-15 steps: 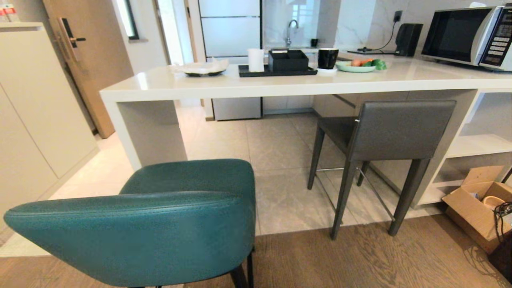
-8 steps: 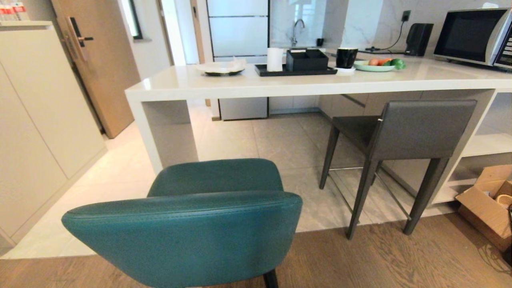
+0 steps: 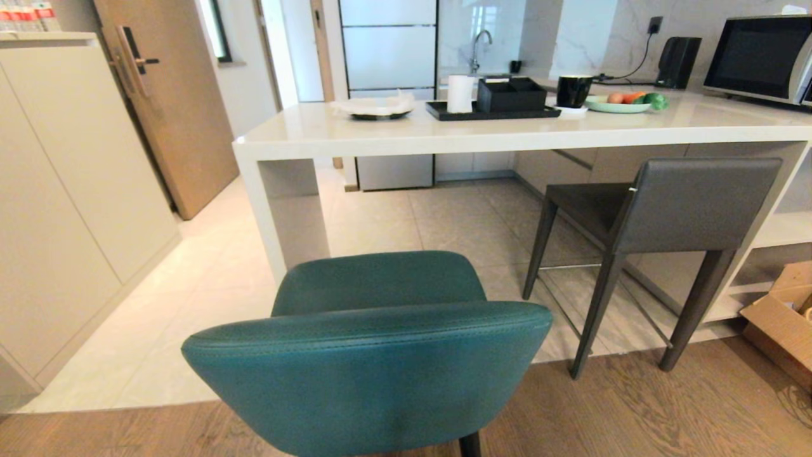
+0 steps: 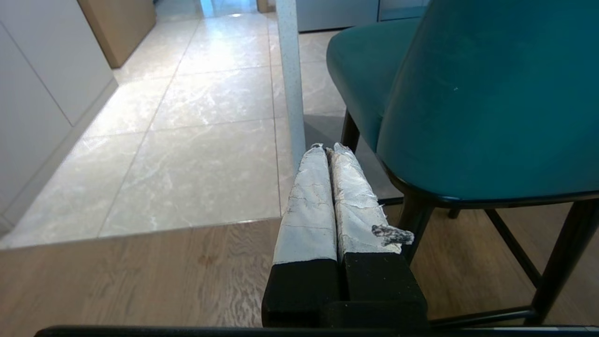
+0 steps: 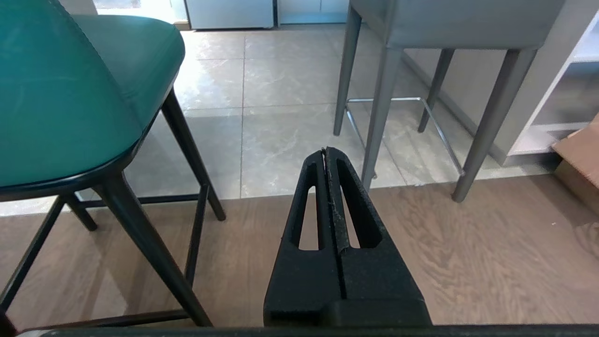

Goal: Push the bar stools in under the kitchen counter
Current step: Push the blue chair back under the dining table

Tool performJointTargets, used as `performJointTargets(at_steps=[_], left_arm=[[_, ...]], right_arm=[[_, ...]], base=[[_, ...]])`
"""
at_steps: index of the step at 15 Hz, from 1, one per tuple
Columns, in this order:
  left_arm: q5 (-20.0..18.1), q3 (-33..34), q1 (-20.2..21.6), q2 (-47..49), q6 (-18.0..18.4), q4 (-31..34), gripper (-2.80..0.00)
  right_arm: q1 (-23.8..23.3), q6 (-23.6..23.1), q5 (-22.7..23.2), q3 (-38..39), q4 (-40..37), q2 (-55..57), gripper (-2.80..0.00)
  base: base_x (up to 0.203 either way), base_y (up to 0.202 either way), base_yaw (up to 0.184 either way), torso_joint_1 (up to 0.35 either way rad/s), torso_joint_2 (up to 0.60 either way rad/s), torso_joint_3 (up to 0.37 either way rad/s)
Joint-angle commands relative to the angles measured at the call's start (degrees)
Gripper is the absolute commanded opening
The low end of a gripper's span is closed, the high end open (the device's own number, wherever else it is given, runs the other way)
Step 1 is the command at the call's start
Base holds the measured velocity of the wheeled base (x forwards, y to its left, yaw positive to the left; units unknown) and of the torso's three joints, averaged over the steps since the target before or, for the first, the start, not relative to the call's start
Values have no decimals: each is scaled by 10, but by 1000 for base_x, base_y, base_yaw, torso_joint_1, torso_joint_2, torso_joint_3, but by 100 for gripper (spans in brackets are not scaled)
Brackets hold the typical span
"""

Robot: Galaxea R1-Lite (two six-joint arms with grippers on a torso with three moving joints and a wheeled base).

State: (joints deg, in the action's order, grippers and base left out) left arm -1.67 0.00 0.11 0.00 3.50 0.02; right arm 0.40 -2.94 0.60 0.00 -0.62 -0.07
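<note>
The teal bar stool [image 3: 374, 368] stands close in front of me, its curved back toward me and its seat short of the kitchen counter [image 3: 507, 133]. The dark grey bar stool [image 3: 666, 209] stands to the right, its seat partly under the counter slab. Neither arm shows in the head view. My left gripper [image 4: 326, 149] is shut and empty, low beside the teal stool [image 4: 468, 93], apart from it. My right gripper [image 5: 325, 150] is shut and empty, hanging over the floor between the teal stool [image 5: 70, 93] and the grey stool [image 5: 421, 28].
On the counter stand a plate [image 3: 379, 109], a black tray [image 3: 491, 113] with a box, a black mug [image 3: 574, 91], a dish of vegetables [image 3: 625, 103] and a microwave [image 3: 758, 57]. A cardboard box [image 3: 783, 324] sits on the floor at right. White cabinets [image 3: 63, 190] line the left.
The whole head view has shifted: both stools and the counter now sit further right in the picture, so the camera has turned or driven left. Nothing in the room has moved.
</note>
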Motion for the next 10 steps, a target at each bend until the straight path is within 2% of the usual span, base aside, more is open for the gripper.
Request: performJointTargets(at_steps=[1, 8, 10], left_arm=[[0, 1, 0, 1, 0, 1, -280], [9, -3, 0, 0, 1, 0, -280], [-4, -55, 1, 16, -8, 25, -280]], right_arm=[[0, -1, 0, 1, 0, 1, -280], [-1, 1, -1, -1, 0, 1, -280], [-1, 6, -2, -43, -16, 16, -280]], base=[[0, 0, 0, 0, 0, 0], [0, 0, 0, 0, 0, 0], [0, 0, 0, 0, 0, 0]])
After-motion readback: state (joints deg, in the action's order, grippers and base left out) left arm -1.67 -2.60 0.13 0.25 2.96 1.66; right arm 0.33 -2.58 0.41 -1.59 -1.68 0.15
